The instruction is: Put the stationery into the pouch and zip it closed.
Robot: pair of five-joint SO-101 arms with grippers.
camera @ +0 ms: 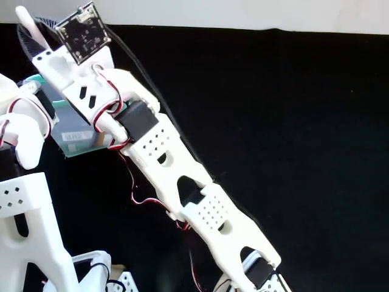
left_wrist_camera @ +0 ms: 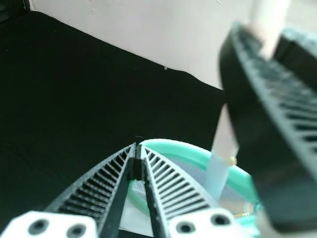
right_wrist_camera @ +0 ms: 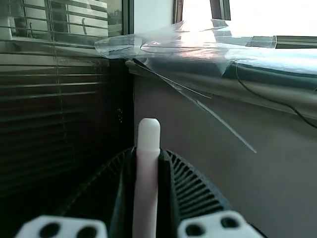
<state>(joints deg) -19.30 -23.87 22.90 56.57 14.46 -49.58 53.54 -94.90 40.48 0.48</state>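
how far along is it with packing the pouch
Done: a white pen has been picked up and brought to the pouch. In hand: the left gripper pinches the pouch's green rim, and the right gripper is shut on the pen, whose lower end sits at the open mouth. Left: release the pen inside, then zip the pouch closed.

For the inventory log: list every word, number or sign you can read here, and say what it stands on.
White label on the green pouch: printed lines, too small to read.
Circuit board on an arm's wrist: tiny marks, too blurred to read.
Nothing else bears readable text.
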